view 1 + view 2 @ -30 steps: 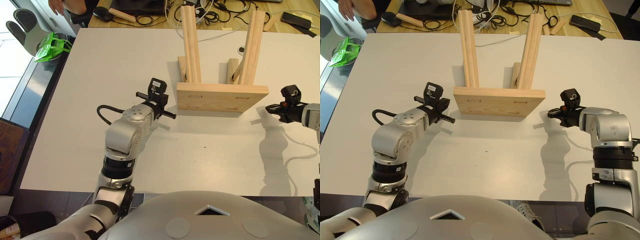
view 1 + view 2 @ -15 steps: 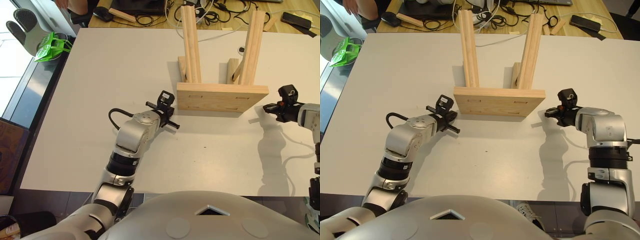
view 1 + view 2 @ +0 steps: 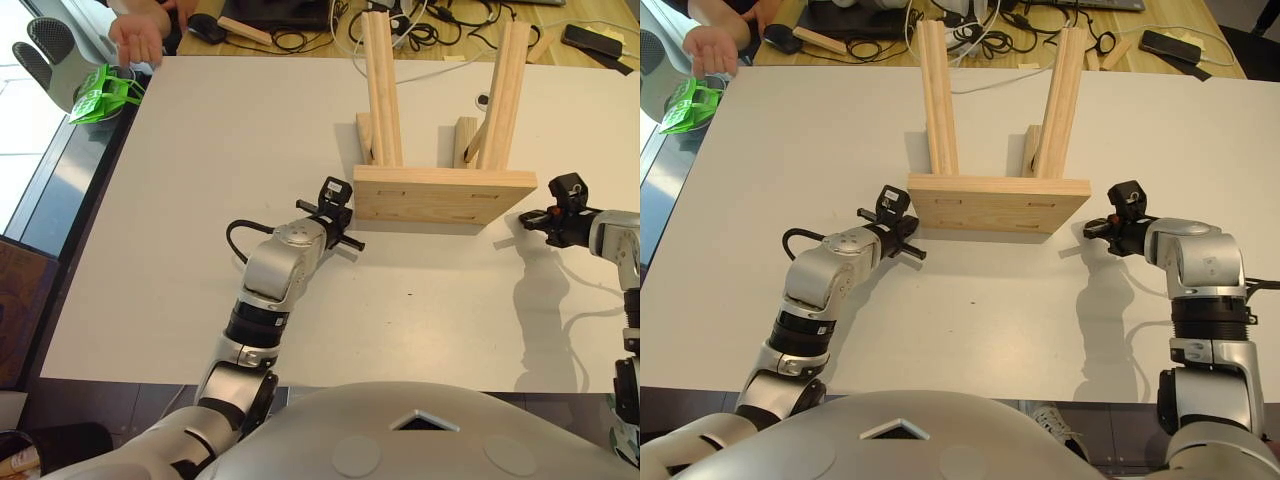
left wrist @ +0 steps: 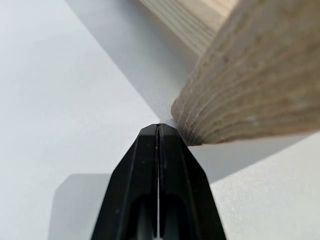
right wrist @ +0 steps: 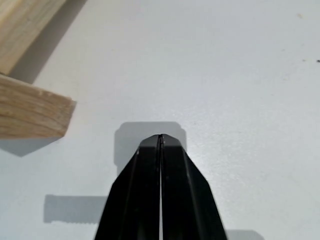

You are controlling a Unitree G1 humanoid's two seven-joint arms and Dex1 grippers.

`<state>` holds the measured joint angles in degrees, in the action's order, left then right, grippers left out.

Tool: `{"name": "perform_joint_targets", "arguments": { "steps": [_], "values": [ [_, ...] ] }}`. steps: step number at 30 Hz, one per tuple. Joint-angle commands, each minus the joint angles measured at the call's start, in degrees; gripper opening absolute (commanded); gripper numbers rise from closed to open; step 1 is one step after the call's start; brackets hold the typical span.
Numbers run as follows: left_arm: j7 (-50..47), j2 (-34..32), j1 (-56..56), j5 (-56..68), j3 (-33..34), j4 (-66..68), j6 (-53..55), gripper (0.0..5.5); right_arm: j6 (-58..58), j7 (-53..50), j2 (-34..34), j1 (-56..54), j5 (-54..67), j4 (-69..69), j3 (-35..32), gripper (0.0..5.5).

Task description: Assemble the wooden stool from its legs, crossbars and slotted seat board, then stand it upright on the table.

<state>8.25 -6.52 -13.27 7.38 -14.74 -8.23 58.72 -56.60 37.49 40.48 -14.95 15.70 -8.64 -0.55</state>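
The wooden stool lies on its side on the white table (image 3: 200,200). Its seat board (image 3: 445,195) faces me on edge, and two legs (image 3: 380,85) (image 3: 503,90) point away. My left gripper (image 3: 345,213) is shut and empty. In the left wrist view its tip (image 4: 158,127) touches the table right at the board's rounded corner (image 4: 240,90). My right gripper (image 3: 527,217) is shut and empty, a little to the right of the board's right end. In the right wrist view that tip (image 5: 160,137) is over bare table, apart from the board's corner (image 5: 30,112).
Behind the table, a desk holds cables (image 3: 420,25), a loose wooden piece (image 3: 245,30) and a black phone (image 3: 592,40). A green object (image 3: 100,92) sits off the table's left edge, with a person's hand (image 3: 140,38) above it.
My left gripper has moved right and down to the seat board's left corner. My right gripper has moved slightly left toward the board's right end. The stool has not moved.
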Motion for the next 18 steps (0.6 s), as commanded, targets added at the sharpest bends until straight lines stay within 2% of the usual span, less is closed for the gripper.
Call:
{"name": "perform_joint_targets", "arguments": {
  "steps": [1, 4, 8, 12, 18],
  "values": [
    [0.5, 0.2, 0.6, -0.1, -0.3, 0.2, 1.4, 0.01, -3.9, 2.9, -1.0, -0.3, 2.9, -0.1, 0.7, 0.00],
    [0.7, 0.1, 0.7, -0.1, -0.5, -0.2, 1.6, 0.01, -4.2, 2.4, -1.7, -0.7, 3.2, -1.3, 0.4, 0.00],
    [0.5, 0.6, 1.6, -0.4, -0.4, -0.9, 1.3, 0.01, -6.1, 2.0, -2.8, -0.9, 5.2, -3.8, -3.5, 0.00],
    [-0.1, 1.8, 1.8, -0.5, -0.3, -0.6, 0.1, 0.01, -4.0, 7.9, -1.4, -0.6, 9.0, -8.0, -6.3, 0.00],
    [-1.8, 5.0, 1.2, -0.8, -0.6, 0.7, -1.8, 0.01, -0.4, 15.2, 1.1, -2.8, 8.9, -11.2, -3.8, 0.00]
  ]
}}
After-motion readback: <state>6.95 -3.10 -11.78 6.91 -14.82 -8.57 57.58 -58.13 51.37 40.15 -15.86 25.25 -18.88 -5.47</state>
